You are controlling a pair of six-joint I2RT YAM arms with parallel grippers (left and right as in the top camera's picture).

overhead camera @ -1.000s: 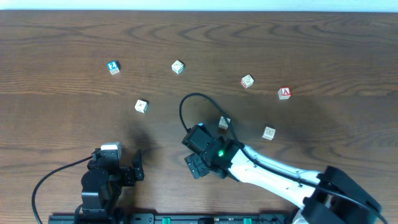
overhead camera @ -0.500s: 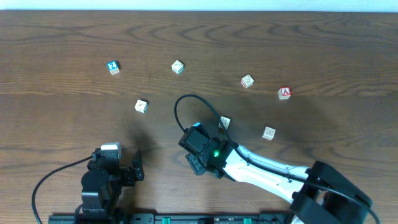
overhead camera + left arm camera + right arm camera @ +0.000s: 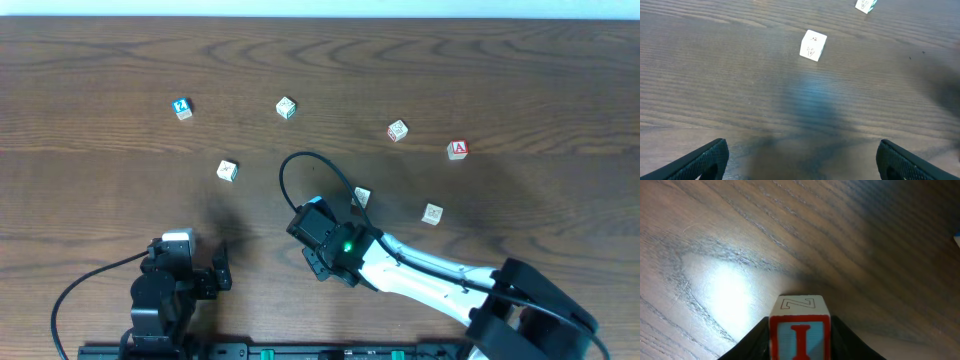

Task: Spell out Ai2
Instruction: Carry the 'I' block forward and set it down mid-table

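Observation:
In the right wrist view the red-framed "I" cube [image 3: 800,339] sits between the dark fingers [image 3: 756,339] of my right gripper [image 3: 800,330], which press on both its sides. A "Z" shows on the cube's top face. From overhead that gripper [image 3: 318,260] is at the table's lower middle and hides the cube. The red "A" cube [image 3: 458,149] lies far right. The blue "2" cube [image 3: 181,108] lies far left. My left gripper [image 3: 807,162] stands wide open over bare wood, also seen overhead [image 3: 221,270] at the lower left.
Pale cubes are scattered on the wooden table [image 3: 560,80]: one [image 3: 227,170] ahead of the left gripper, others [image 3: 286,107], [image 3: 397,130], [image 3: 362,196], [image 3: 432,213]. A black cable [image 3: 292,170] loops above the right wrist. The nearest pale cube [image 3: 813,45] lies well ahead of the left fingers.
The right gripper shifted slightly left and its fingers closed in onto the "I" cube. The left arm has not moved.

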